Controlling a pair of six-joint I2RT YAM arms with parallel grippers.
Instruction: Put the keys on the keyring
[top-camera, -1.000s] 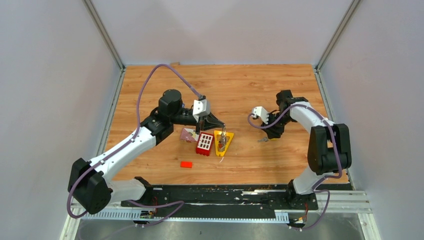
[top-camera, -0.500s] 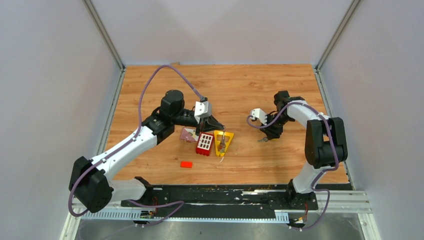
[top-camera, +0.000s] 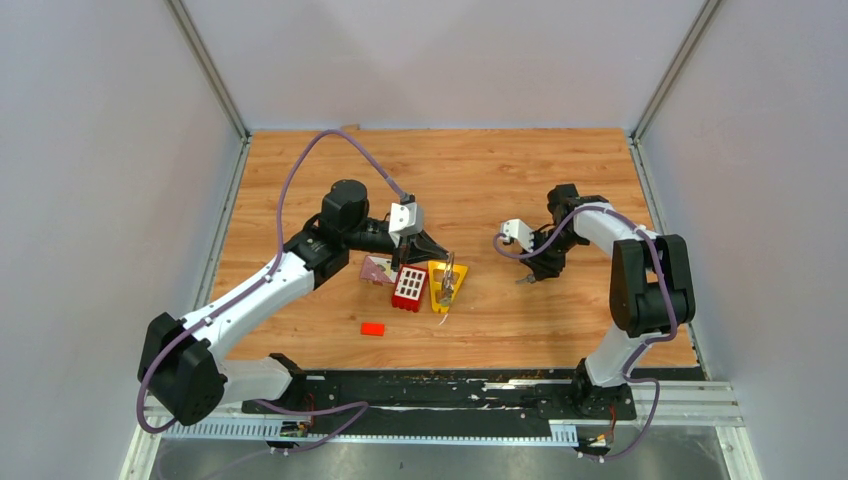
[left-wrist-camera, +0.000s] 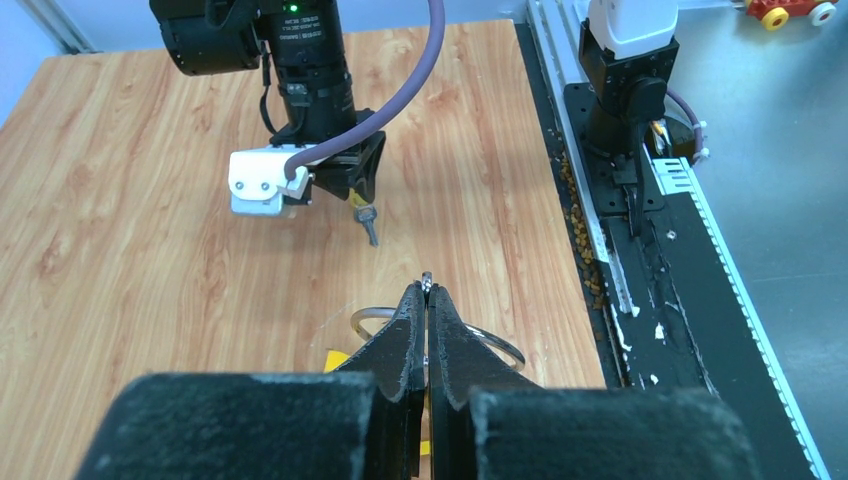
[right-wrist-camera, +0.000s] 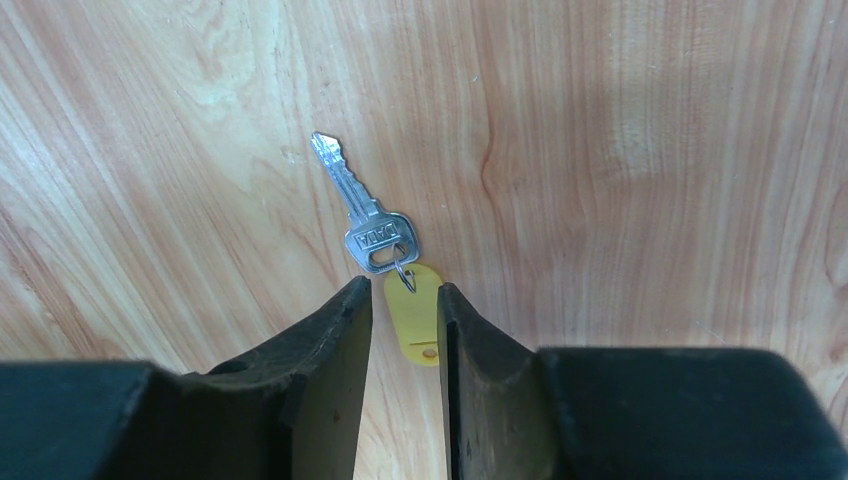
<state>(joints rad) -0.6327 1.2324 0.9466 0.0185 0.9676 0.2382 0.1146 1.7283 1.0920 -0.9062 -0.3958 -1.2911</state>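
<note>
A silver key (right-wrist-camera: 365, 215) with a yellow tag (right-wrist-camera: 413, 320) lies flat on the wooden table. My right gripper (right-wrist-camera: 404, 290) hangs over it, open, its two fingers on either side of the tag with a little gap showing. From above, this gripper (top-camera: 532, 272) points down at the key (top-camera: 523, 280). My left gripper (left-wrist-camera: 427, 290) is shut on the thin silver keyring (left-wrist-camera: 500, 345), which stands out on both sides of the closed fingers. It holds the ring above the yellow triangular frame (top-camera: 440, 288), right of the table's middle.
A red block with holes (top-camera: 408, 287) and a pink triangular piece (top-camera: 377, 268) lie beside the yellow frame. A small red block (top-camera: 373, 328) sits nearer the front. The black base rail (top-camera: 450, 385) runs along the near edge.
My right gripper has lowered slightly over the key and its fingers have narrowed around the yellow tag. The left gripper has edged slightly and still holds the ring.
</note>
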